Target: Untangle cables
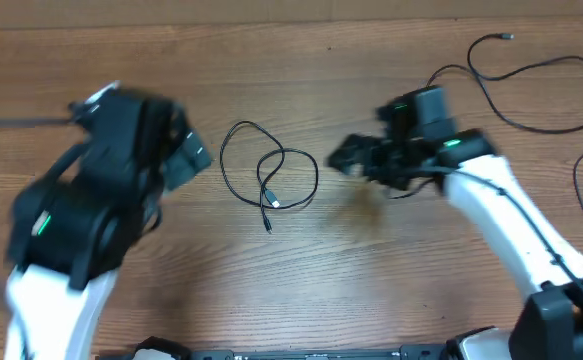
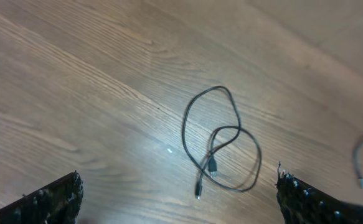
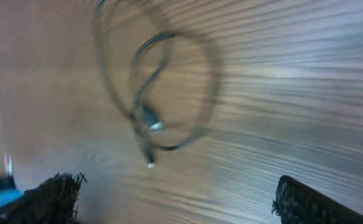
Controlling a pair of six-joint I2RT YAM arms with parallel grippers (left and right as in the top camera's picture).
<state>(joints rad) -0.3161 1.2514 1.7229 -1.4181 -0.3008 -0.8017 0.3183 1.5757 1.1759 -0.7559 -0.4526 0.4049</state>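
Overhead view. Left gripper [image 1: 201,156]: jaws spread wide, nothing between them; the left wrist view confirms this, with both fingers [image 2: 50,199] at the frame's bottom corners and the looped cable on the table in view between. Right gripper [image 1: 337,158]: also spread wide and empty. The right wrist view is motion-blurred, but the gap between its fingers is plainly clear.

Outward from the claws: the looped cable [image 1: 269,180] lies flat on the wooden table [image 1: 301,280], directly between the two grippers and touched by neither. The left claw sits well up and to the left of the loop, the right claw just beside its right lobe; the right is nearer. The figure runs from a large upper-left loop to a smaller lower-right loop. The strands cross in the middle, and both plug ends [image 1: 270,207] trail toward the robot's side.

Judgement: each claw faces its own lobe, so a pull apart along the left-right line looks suited.

Two further cables [image 1: 541,130] lie well apart at the right, already separate.
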